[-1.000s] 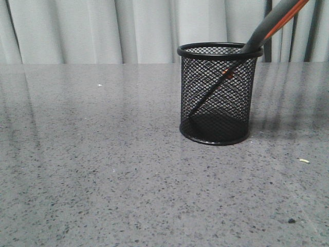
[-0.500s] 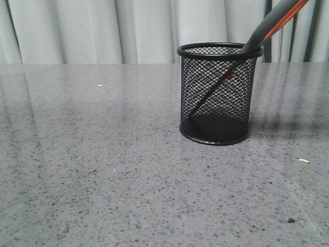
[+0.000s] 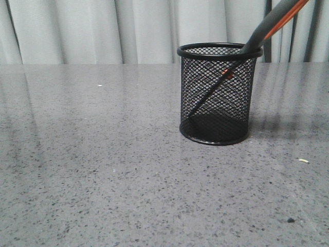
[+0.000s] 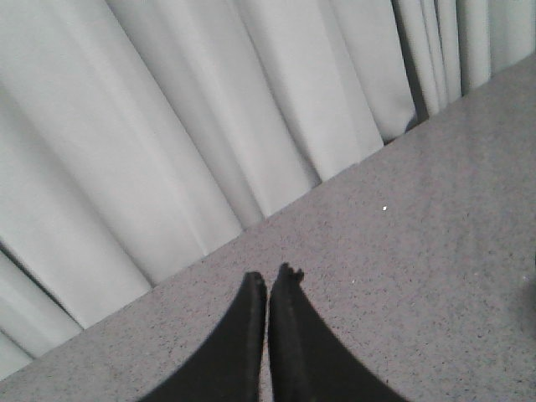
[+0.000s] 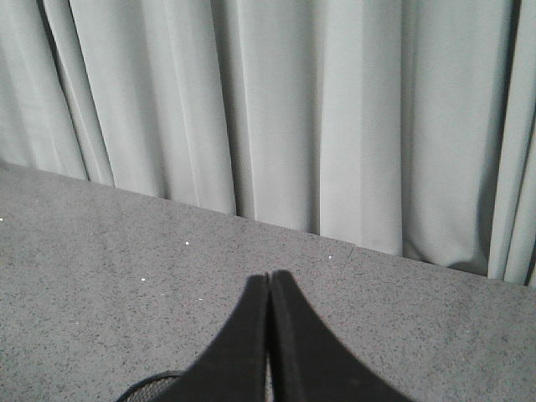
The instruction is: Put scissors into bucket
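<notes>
The black wire-mesh bucket [image 3: 218, 93] stands upright on the grey table, right of centre in the front view. The scissors [image 3: 275, 21] lean inside it: dark blades run down through the mesh to the base, the orange pivot shows behind the mesh, and the grey-and-orange handles stick out over the right rim. No gripper appears in the front view. In the left wrist view my left gripper [image 4: 269, 277] is shut and empty above bare table. My right gripper [image 5: 270, 275] is shut and empty too, with the bucket's rim [image 5: 144, 389] just showing beside it.
Pale curtains [image 3: 103, 31] hang behind the table's far edge. A small pale crumb [image 3: 304, 160] and a dark speck [image 3: 291, 220] lie on the grey speckled table [image 3: 92, 170] at the right front.
</notes>
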Motion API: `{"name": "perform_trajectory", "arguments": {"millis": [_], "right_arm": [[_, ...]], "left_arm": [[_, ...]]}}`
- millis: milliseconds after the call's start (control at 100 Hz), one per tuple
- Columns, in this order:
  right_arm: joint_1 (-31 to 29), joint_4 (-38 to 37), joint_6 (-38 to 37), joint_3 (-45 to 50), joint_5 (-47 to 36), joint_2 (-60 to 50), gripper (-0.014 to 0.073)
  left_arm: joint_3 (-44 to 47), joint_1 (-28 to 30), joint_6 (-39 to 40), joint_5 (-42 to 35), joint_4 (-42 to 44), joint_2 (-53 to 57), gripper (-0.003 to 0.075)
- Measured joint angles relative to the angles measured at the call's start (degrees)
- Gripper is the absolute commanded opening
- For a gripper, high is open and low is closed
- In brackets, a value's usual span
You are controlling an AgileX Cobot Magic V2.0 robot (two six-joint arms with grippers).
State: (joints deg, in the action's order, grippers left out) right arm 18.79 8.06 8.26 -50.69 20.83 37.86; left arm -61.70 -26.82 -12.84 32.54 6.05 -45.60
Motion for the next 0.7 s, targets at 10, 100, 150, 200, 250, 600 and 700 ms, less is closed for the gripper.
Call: {"name": "perform_trajectory", "arguments": {"millis": [10, 100, 150, 200, 250, 600, 700], "right_arm": [[0.0, 0.0, 0.0, 0.53, -0.29, -0.42, -0.0074], [0.0, 0.0, 0.0, 7.29, -3.19, -5.62, -0.0073], [0.0, 0.0, 0.0, 10.88, -4.28, -8.28, -0.0073], [0.0, 0.1, 0.0, 14.41, -5.38, -10.85, -0.0073], [0.0, 0.1, -0.1, 17.8, -6.44, -13.37, -0.0073], [0.0, 0.1, -0.12, 31.53, -8.5, -22.58, -0.0073], [0.0, 0.1, -0.12, 32.08, -8.5, -22.58, -0.0074]], "left_arm": [[0.97, 0.0, 0.16, -1.62, -0.15, 1.15, -0.002], [13.96, 0.0, 0.72, -11.12, -1.19, 8.92, -0.002], [20.69, 0.0, 0.87, -15.51, -2.32, 13.21, -0.002], [27.03, 0.0, 1.0, -19.18, -3.86, 17.46, -0.002], [33.51, 0.0, 1.12, -22.2, -5.69, 21.61, -0.002], [51.26, 0.0, 1.12, -29.99, -14.59, 40.35, -0.002], [51.38, 0.0, 1.12, -30.87, -14.77, 40.77, -0.002]]}}
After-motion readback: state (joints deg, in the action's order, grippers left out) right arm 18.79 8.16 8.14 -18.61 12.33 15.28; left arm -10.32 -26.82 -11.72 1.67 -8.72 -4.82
